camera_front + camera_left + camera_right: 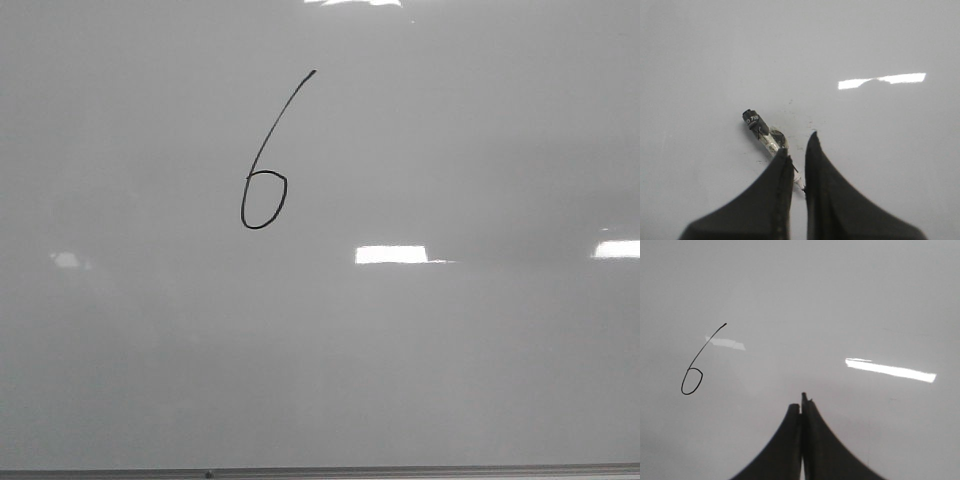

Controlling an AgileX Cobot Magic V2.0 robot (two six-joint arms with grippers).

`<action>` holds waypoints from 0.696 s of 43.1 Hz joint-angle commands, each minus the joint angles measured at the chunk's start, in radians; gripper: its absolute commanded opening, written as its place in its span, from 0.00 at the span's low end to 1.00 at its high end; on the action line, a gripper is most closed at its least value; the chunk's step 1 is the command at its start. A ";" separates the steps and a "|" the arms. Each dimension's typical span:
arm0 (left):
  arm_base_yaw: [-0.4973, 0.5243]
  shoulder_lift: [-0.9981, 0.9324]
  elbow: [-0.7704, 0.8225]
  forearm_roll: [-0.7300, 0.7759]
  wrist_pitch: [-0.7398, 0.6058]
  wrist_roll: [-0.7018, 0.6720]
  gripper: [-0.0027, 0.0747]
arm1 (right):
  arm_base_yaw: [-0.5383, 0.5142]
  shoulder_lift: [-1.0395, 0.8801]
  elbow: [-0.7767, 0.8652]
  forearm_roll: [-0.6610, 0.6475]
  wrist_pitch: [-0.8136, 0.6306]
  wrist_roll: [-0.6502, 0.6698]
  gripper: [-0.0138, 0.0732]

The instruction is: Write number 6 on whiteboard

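Whiteboard (pixel 480 360): large glossy pale grey panel, filling the front view almost entirely, thin dark edge strip along its near side. Bright rectangular light glints on the surface, the clearest one (pixel 391 254) right of centre and below the writing.

Left gripper (pixel 799 146): seen only in the left wrist view, poised over bare board. Jaws clamped on a marker (pixel 762 133), gripped low between the two dark fingers (pixel 775 185), with a narrow gap between the finger tips. Marker clear-bodied with a dark tip end, angled away from the fingers, tip close to the board; contact with the surface cannot be told.

Right gripper (pixel 802 402): seen only in the right wrist view, jaws together, nothing visible between them. Positioned over the board, well apart from the writing.

Number 6 (pixel 264 175): thin black hand-drawn line, upper-centre of the board in the front view, slightly left of the middle. Long slanted stroke running down into a small closed oval loop. Also visible in the right wrist view (pixel 692 375), off to one side of the closed fingers, its stroke crossing a faint glint.
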 commanded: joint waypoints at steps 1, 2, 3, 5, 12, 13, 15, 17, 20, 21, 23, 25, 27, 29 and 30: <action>-0.004 -0.077 -0.004 -0.014 -0.056 0.002 0.01 | -0.005 0.006 -0.025 0.004 -0.098 -0.008 0.08; -0.004 -0.092 -0.003 -0.014 -0.056 0.002 0.01 | -0.005 0.006 -0.025 0.004 -0.100 -0.008 0.08; -0.004 -0.106 0.001 -0.014 -0.058 0.002 0.01 | -0.005 0.006 -0.025 0.004 -0.103 -0.008 0.08; -0.004 -0.133 0.001 -0.014 -0.060 0.002 0.01 | -0.005 0.006 -0.025 0.004 -0.106 -0.008 0.08; -0.004 -0.158 0.001 -0.014 -0.063 0.002 0.01 | -0.005 0.006 -0.025 0.004 -0.104 -0.008 0.08; -0.004 -0.158 0.001 -0.014 -0.063 0.002 0.01 | -0.005 0.006 -0.025 0.004 -0.104 -0.008 0.08; -0.004 -0.158 0.001 -0.016 -0.063 0.002 0.01 | -0.005 0.006 -0.025 0.004 -0.104 -0.008 0.08; -0.004 -0.158 0.001 -0.018 -0.063 0.002 0.01 | -0.005 0.006 -0.025 0.004 -0.104 -0.008 0.08; -0.004 -0.158 0.001 -0.018 -0.063 0.002 0.01 | -0.005 0.006 -0.025 0.004 -0.104 -0.008 0.08; -0.004 -0.158 0.001 -0.018 -0.063 0.002 0.01 | -0.005 0.006 -0.025 0.004 -0.104 -0.008 0.08; -0.004 -0.158 0.001 -0.018 -0.063 0.002 0.01 | -0.005 0.006 -0.025 0.004 -0.104 -0.008 0.08; -0.004 -0.158 0.001 -0.018 -0.063 0.002 0.01 | -0.005 0.006 -0.025 0.004 -0.104 -0.008 0.08; -0.004 -0.158 0.001 -0.018 -0.063 0.002 0.01 | -0.005 0.006 -0.025 0.004 -0.104 -0.008 0.08; -0.004 -0.158 0.001 -0.018 -0.063 0.002 0.01 | -0.005 0.006 -0.025 0.004 -0.104 -0.008 0.08; -0.004 -0.158 0.001 -0.018 -0.063 0.002 0.01 | -0.005 0.006 -0.025 0.004 -0.104 -0.008 0.08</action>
